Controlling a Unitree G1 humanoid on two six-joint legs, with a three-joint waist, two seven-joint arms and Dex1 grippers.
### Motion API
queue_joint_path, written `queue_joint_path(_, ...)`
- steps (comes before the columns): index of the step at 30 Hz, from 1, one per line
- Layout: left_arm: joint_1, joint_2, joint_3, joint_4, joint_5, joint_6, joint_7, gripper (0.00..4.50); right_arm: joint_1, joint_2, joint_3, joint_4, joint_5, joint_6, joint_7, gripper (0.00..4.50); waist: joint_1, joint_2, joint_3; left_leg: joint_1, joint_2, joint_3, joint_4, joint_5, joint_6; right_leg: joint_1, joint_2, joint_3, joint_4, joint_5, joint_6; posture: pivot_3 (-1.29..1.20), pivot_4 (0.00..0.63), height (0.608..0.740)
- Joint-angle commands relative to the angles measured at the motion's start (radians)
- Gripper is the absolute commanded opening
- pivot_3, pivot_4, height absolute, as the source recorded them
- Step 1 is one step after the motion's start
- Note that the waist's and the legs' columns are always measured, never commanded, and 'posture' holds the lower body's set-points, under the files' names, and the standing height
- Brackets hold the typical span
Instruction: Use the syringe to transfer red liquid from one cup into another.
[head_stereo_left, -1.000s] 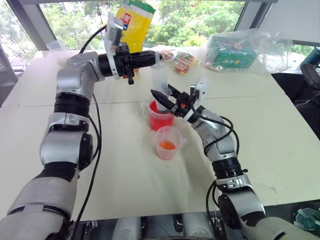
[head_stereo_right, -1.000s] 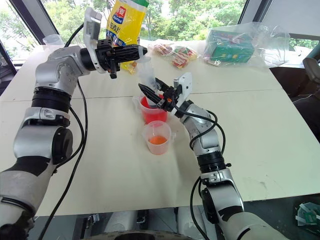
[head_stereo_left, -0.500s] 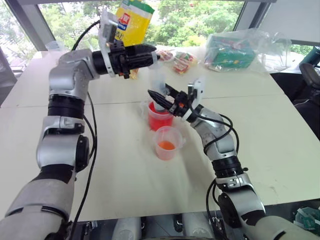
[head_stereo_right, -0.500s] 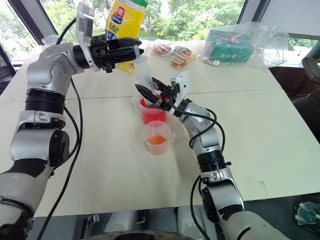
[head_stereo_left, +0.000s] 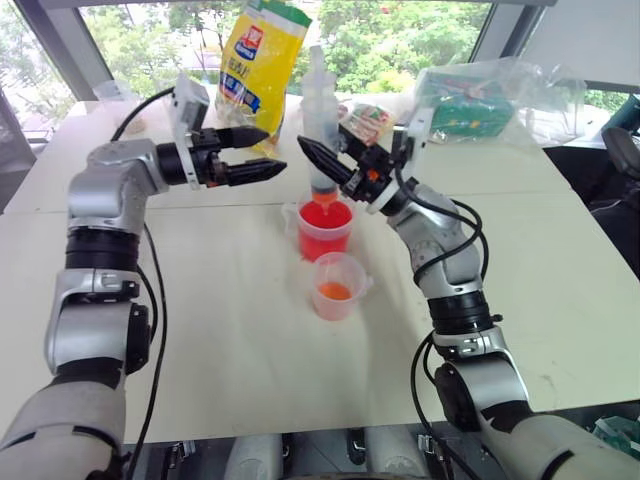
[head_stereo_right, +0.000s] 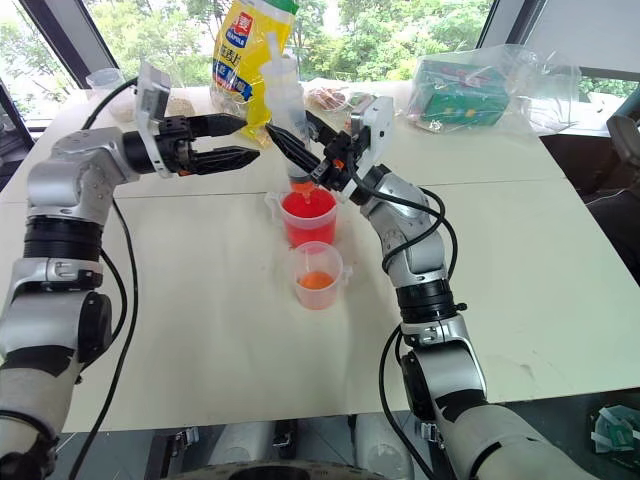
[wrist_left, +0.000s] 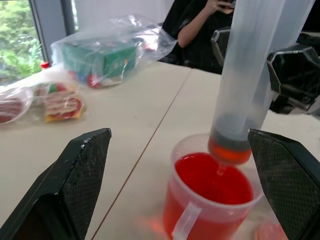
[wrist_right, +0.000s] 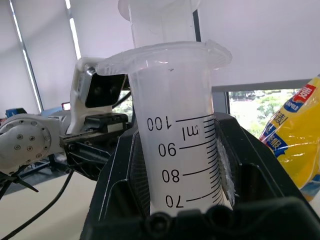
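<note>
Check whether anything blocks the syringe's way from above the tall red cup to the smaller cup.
Nothing visible does. The right hand holds the syringe upright over the tall red cup; the smaller cup stands just in front, open-topped. The open left hand is off to the side.

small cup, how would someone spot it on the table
On the white table, find the tall red cup under the syringe. The small cup stands just in front of it, nearer the robot: shorter, clear, with only a little orange liquid at the bottom.
</note>
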Motion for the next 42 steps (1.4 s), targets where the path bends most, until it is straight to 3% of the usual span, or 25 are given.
queue_joint_path(1,-0.006,0.012,0.041,-0.058,-0.035,0.023,0.022,4.48,-0.033,-0.021,-0.038,-0.204,0.125,0.11,-0.019,1.4,0.001,0.0,0.0,0.0,0.0,0.0,0.0,0.0,0.0,0.0,0.0,0.0,0.0,0.0,0.0,0.0,0.15,0.74)
queue_joint_path(10,-0.015,0.002,0.047,-0.091,-0.076,0.073,0.038,4.48,0.113,-0.153,-0.067,-0.556,0.46,0.459,-0.059,1.4,0.0,0.0,0.0,0.0,0.0,-0.001,0.0,0.0,0.0,0.0,0.0,0.0,0.0,0.0,0.0,0.0,0.15,0.74)
queue_joint_path(20,0.035,0.006,0.049,-0.285,-0.174,0.227,0.045,4.48,0.295,-0.165,0.01,-0.574,0.348,0.379,-0.04,1.4,-0.002,0.0,0.0,0.0,0.0,-0.001,0.0,0.0,0.0,0.0,0.001,0.0,0.0,0.0,0.0,0.0,0.15,0.74)
queue_joint_path(25,0.092,0.099,0.104,-0.49,-0.348,0.447,0.037,4.48,0.352,-0.168,0.042,-0.555,0.282,0.319,-0.017,1.4,-0.004,-0.001,0.0,0.0,0.001,-0.001,0.0,0.0,0.0,0.0,0.001,0.0,0.0,0.0,0.0,0.0,0.15,0.74)
queue_joint_path(28,0.081,0.1,0.126,-0.517,-0.409,0.497,0.068,4.48,0.363,-0.172,0.055,-0.551,0.261,0.303,-0.001,1.4,0.001,-0.001,0.0,0.0,0.001,-0.001,0.0,0.0,0.0,0.0,0.001,0.0,0.0,0.0,0.0,0.0,0.15,0.74)
queue_joint_path(32,0.061,0.082,0.146,-0.504,-0.46,0.521,0.106,4.48,0.37,-0.174,0.071,-0.539,0.24,0.287,0.016,1.4,0.001,-0.001,0.0,0.001,0.0,-0.002,0.001,0.0,0.0,0.002,0.001,0.0,-0.001,0.0,0.0,0.0,0.15,0.74)
queue_joint_path(42,0.052,0.017,0.068,-0.461,-0.404,0.429,0.124,4.48,0.369,-0.171,0.079,-0.539,0.224,0.288,0.03,1.4,0.001,-0.001,0.0,0.001,0.0,-0.001,0.001,0.0,0.0,0.002,0.001,0.0,-0.001,0.0,0.0,0.0,0.15,0.74)
